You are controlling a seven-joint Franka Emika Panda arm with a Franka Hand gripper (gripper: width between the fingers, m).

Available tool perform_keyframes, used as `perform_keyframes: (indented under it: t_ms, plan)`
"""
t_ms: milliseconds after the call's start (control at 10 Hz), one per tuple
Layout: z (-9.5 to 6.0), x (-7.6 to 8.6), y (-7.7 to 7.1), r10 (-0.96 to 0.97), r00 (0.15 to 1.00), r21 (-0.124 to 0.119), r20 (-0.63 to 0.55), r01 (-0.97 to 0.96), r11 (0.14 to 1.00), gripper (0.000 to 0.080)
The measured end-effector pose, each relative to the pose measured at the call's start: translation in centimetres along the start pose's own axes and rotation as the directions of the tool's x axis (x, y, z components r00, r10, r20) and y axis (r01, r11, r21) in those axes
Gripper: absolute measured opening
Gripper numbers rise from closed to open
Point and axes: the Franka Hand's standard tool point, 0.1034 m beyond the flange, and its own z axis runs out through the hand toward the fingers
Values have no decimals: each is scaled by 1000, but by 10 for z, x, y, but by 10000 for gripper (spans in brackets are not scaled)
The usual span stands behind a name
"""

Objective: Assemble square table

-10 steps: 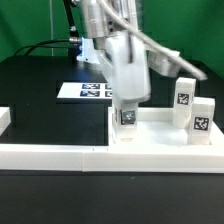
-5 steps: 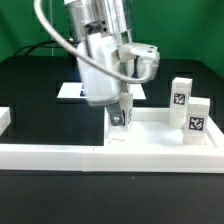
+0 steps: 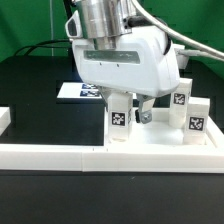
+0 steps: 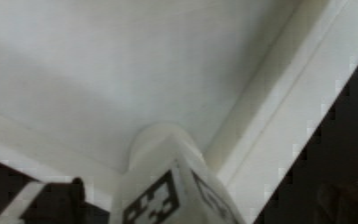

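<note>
The white square tabletop point(image 3: 160, 130) lies at the exterior view's right, just behind the border wall. A white tagged leg block point(image 3: 120, 120) stands upright in its near left corner. My gripper point(image 3: 123, 108) comes down over this leg, one finger on each side, and is open around its upper part. In the wrist view the same leg point(image 4: 167, 185) rises close to the camera above the tabletop's bare surface point(image 4: 105, 70) and its rim. Two more leg blocks point(image 3: 181, 98) point(image 3: 198, 120) stand at the tabletop's right side. The fourth leg is out of view.
The long low white border wall point(image 3: 60, 155) runs along the front, with a raised end point(image 3: 5, 118) at the exterior view's left. The marker board point(image 3: 75, 91) lies behind the arm on the black table. Cables hang at the back.
My gripper has turned about its vertical axis over the corner, but the leg has not turned with it. The leg's tag went from mostly covered by a finger to uncovered. The other legs have not moved.
</note>
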Motion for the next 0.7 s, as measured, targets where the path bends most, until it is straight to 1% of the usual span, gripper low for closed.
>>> perform_keyframes:
  t_ms: [100, 200, 300, 400, 500, 700]
  plan:
    - [-4, 3, 1, -168, 986, -26, 11, 168, 985, 649]
    - [-16, 14, -5, -370, 929, -63, 17, 370, 927, 649]
    - [-13, 8, -10, -587, 809, -99, 35, 587, 803, 649]
    - [-10, 2, -11, -685, 725, -117, 63, 687, 717, 649]
    - [-10, 3, -11, -652, 756, -113, 57, 654, 748, 649]
    - [-10, 3, -11, -613, 789, -116, 51, 614, 781, 384]
